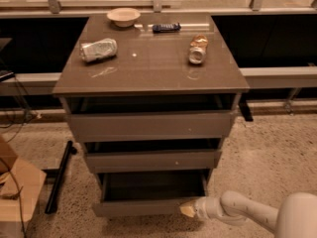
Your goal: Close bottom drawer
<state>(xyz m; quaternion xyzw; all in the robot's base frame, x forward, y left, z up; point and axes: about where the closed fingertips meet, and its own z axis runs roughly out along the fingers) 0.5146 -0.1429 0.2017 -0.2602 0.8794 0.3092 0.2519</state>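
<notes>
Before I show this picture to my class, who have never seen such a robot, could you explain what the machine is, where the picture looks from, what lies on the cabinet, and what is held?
There is one picture. It looks down on a cabinet from the front and above; where the camera sits is not known. The pale tube at the lower right is the robot's arm. Its tip is the gripper, a two-fingered hand, at the right end of the front of the bottom drawer. That drawer is pulled out and looks bare inside; the job is to push it shut. I see nothing held in the gripper. On the cabinet top lie a small bowl, a dark flat gadget, a crushed can on the left and another can on the right.
</notes>
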